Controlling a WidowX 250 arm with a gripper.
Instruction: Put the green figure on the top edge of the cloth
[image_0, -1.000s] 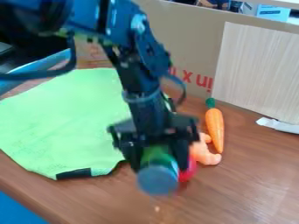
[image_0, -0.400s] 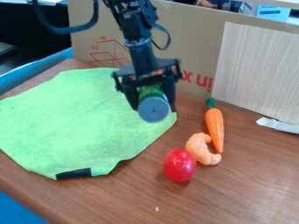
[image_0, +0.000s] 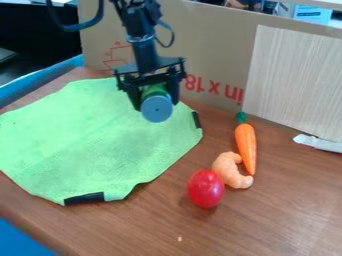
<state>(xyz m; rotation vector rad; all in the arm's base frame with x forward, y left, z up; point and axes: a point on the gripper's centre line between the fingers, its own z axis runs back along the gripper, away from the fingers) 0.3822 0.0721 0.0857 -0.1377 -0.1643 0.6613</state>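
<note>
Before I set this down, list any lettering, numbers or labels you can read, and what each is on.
"in x", red and upside down, on the cardboard; the digits beside it look like "18", not certain.
Small marks by the red line drawing on the cardboard: too small to read.
Print on the blue-and-white box behind: too blurred.

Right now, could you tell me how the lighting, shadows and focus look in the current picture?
Camera view: soft shadow beside the red egg-shaped object; pale sheen on the table toward the lower right; the gripper and the green figure it holds look slightly soft, little fine detail; the red print on the cardboard remains legible.
</note>
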